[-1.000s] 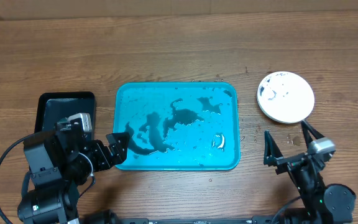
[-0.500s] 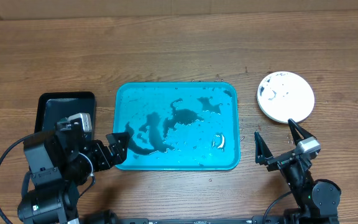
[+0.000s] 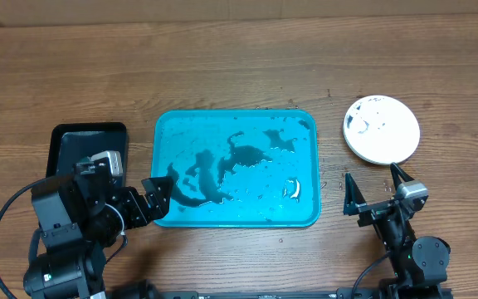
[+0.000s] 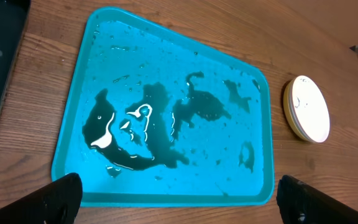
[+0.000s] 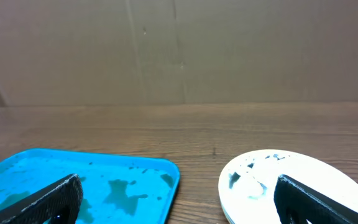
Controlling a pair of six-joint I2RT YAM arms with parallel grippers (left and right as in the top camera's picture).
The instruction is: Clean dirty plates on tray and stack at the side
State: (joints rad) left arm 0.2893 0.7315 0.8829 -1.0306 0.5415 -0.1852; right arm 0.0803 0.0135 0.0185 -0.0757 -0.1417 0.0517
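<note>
The turquoise tray (image 3: 305, 218) lies mid-table with dark smears and puddles on it and no plates; it also shows in the left wrist view (image 4: 179, 198) and the right wrist view (image 5: 160, 171). The plates (image 3: 382, 129) sit stacked on the wood right of the tray, a white one with small dark smears on top; the stack also shows in the left wrist view (image 4: 307, 108) and the right wrist view (image 5: 260, 186). My left gripper (image 3: 156, 197) is open and empty at the tray's front left corner. My right gripper (image 3: 378, 193) is open and empty, just in front of the stack.
A black rectangular tray (image 3: 77, 141) lies left of the turquoise one, behind my left arm. A brown cardboard wall (image 5: 179, 50) stands along the table's far edge.
My right arm has lowered and shifted a little left. The left arm, tray and plates have not moved.
</note>
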